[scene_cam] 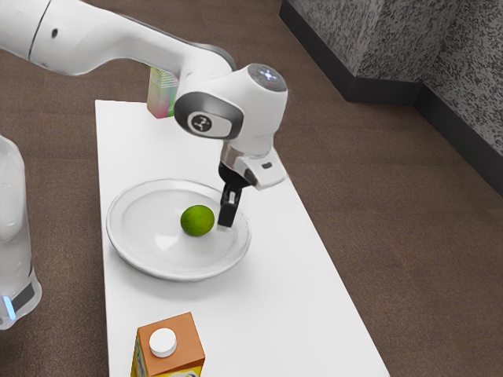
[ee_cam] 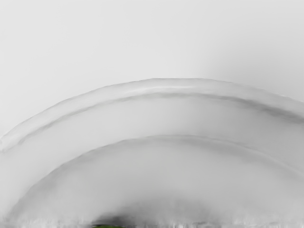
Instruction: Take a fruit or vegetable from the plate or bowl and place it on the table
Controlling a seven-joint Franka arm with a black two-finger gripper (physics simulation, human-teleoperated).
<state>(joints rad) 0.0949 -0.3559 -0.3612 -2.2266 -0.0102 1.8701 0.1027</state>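
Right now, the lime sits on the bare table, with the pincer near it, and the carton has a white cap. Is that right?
Not quite. The exterior view shows the lime on the plate, not on the bare table. The rest holds: the pincer is near it, and the carton has a white cap.
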